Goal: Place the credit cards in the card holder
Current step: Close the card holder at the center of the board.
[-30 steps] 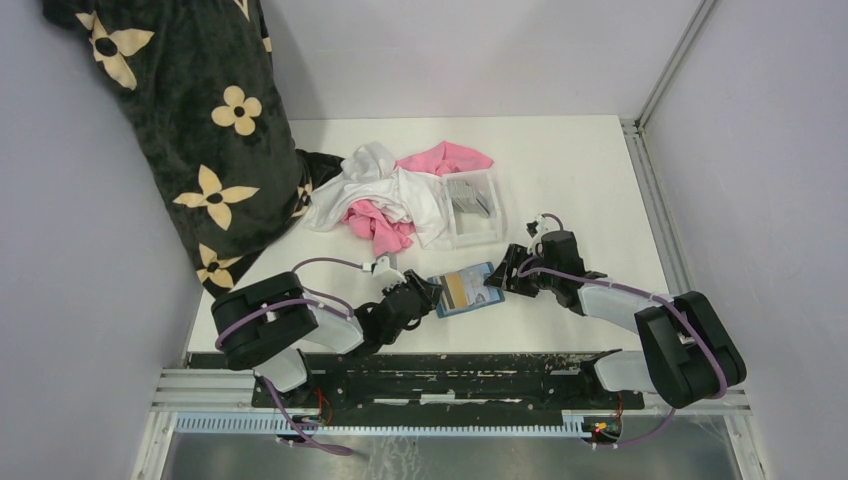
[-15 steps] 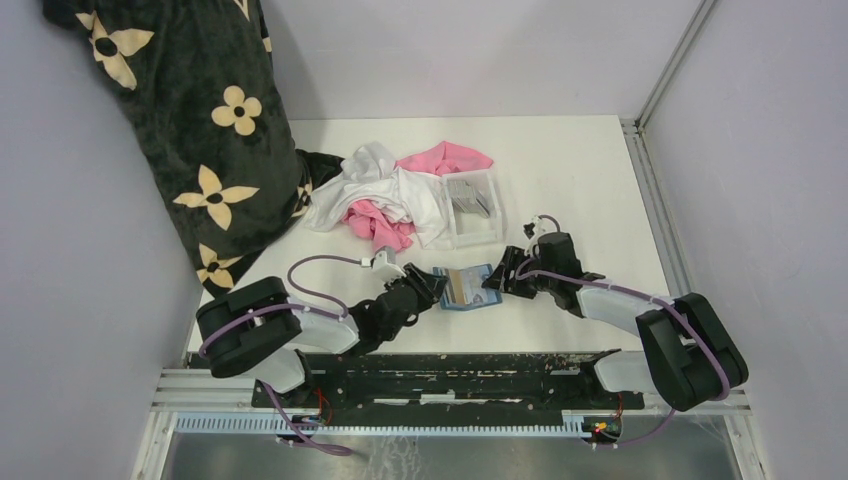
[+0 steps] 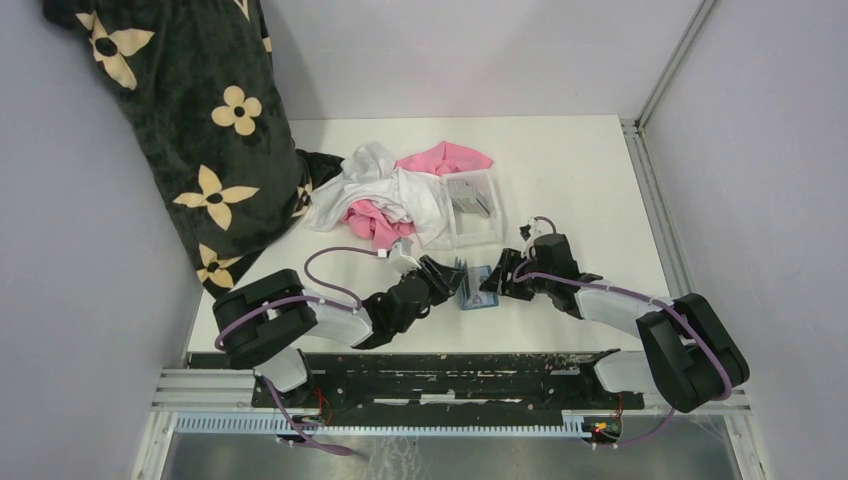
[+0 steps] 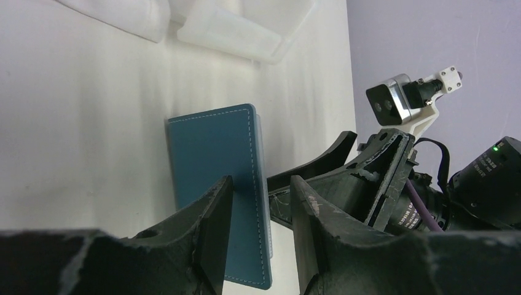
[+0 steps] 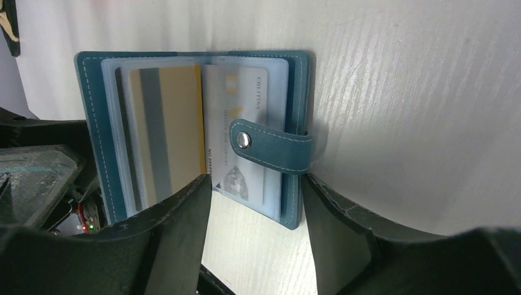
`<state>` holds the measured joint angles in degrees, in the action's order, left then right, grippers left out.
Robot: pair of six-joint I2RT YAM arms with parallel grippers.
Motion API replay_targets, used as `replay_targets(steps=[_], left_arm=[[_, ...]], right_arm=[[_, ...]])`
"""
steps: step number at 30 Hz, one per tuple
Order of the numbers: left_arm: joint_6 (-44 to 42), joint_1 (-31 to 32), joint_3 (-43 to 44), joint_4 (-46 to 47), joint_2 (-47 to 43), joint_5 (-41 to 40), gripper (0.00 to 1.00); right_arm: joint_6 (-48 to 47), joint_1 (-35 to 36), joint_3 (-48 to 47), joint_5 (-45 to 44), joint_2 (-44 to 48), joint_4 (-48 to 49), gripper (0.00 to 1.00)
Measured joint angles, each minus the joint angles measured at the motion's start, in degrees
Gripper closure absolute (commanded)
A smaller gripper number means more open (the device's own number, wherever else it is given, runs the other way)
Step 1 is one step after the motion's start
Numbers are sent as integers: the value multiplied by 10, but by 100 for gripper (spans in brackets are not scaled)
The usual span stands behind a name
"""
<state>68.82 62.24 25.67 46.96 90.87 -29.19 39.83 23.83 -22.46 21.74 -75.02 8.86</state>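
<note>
The teal card holder (image 3: 473, 286) stands half folded between my two grippers. In the right wrist view it (image 5: 98, 129) is open towards me, with a gold-tan card (image 5: 175, 123) and a pale silver card (image 5: 246, 110) in its clear sleeves. Its snap strap (image 5: 270, 146) lies across the silver one. My right gripper (image 5: 255, 184) is open, with a finger either side of the holder's near edge. My left gripper (image 4: 261, 184) is open, with the raised teal cover (image 4: 209, 153) partly between its fingers. More grey cards (image 3: 469, 196) lie in the clear tray.
The clear plastic tray (image 3: 476, 236) sits just behind the holder. A heap of pink and white clothes (image 3: 385, 195) lies to its left. A black flowered blanket (image 3: 190, 120) hangs at the back left. The right arm (image 4: 381, 166) fills the left wrist view's right side.
The holder lay open and flat; its left cover has now been lifted and swung right, so it looks much narrower. My left gripper has moved right and forward behind it. The right gripper barely moved.
</note>
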Motion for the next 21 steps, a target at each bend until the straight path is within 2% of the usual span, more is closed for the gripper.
replay_targets(steps=[8, 21], left_arm=[[0, 3, 25, 14, 37, 15, 54], [0, 4, 24, 29, 52, 19, 54]], right_arm=[[-8, 22, -14, -37, 1, -23, 37], [-45, 103, -78, -182, -9, -129, 34]])
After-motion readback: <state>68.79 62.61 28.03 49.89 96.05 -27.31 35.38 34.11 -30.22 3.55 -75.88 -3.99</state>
